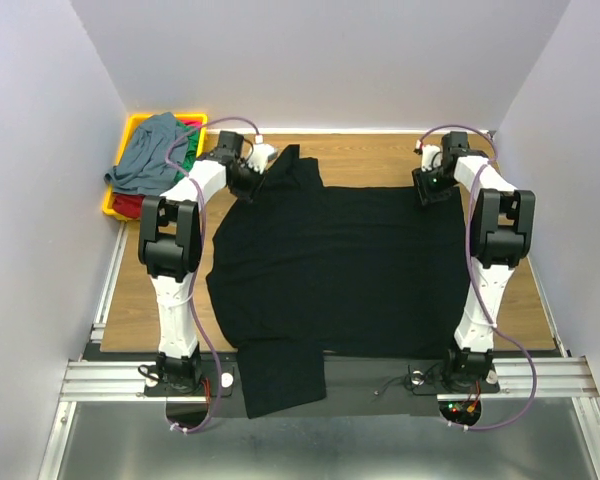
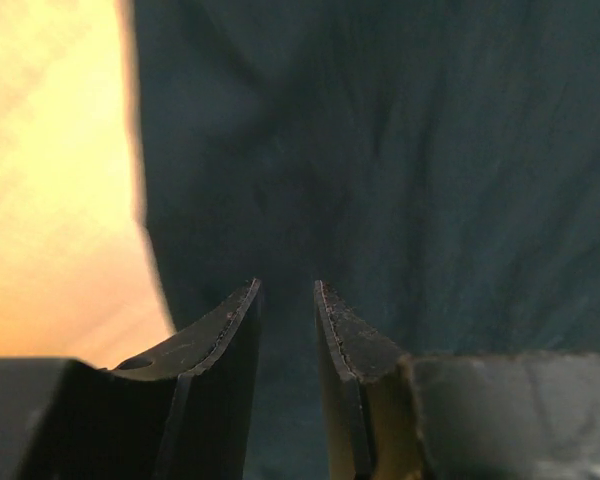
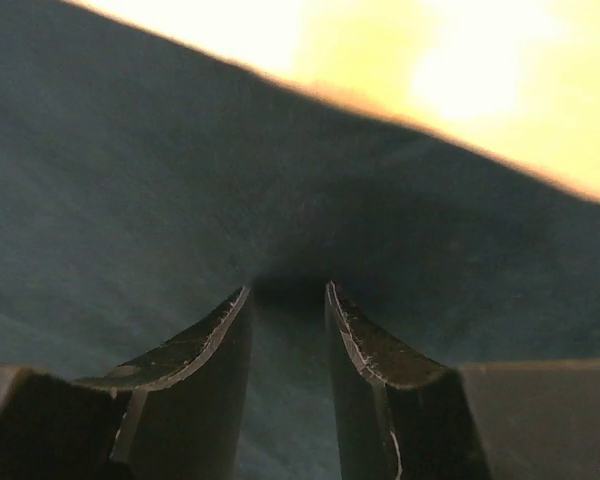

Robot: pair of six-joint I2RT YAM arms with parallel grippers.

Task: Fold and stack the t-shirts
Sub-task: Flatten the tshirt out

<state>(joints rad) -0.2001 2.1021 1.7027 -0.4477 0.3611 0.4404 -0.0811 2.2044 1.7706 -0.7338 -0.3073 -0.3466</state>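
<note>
The large black t-shirt [image 1: 340,260] lies spread over the wooden table, one sleeve hanging over the near edge. My left gripper [image 1: 252,178] is at its far left corner, where the cloth stands up in a raised fold. In the left wrist view the jaws [image 2: 285,285] are nearly closed with black cloth [image 2: 430,150] between them. My right gripper [image 1: 432,188] is at the far right corner. In the right wrist view its jaws [image 3: 288,288] are part open just over the cloth [image 3: 130,200], which puckers at the tips. The grey-blue shirt [image 1: 150,155], green shirt [image 1: 190,140] and red shirt [image 1: 130,205] are piled at the far left.
A yellow plastic tray [image 1: 132,122] at the far left holds the pile of shirts. Bare wood [image 1: 380,155] shows behind the black shirt. White walls close in the left, right and back. A metal rail [image 1: 110,375] runs along the near edge.
</note>
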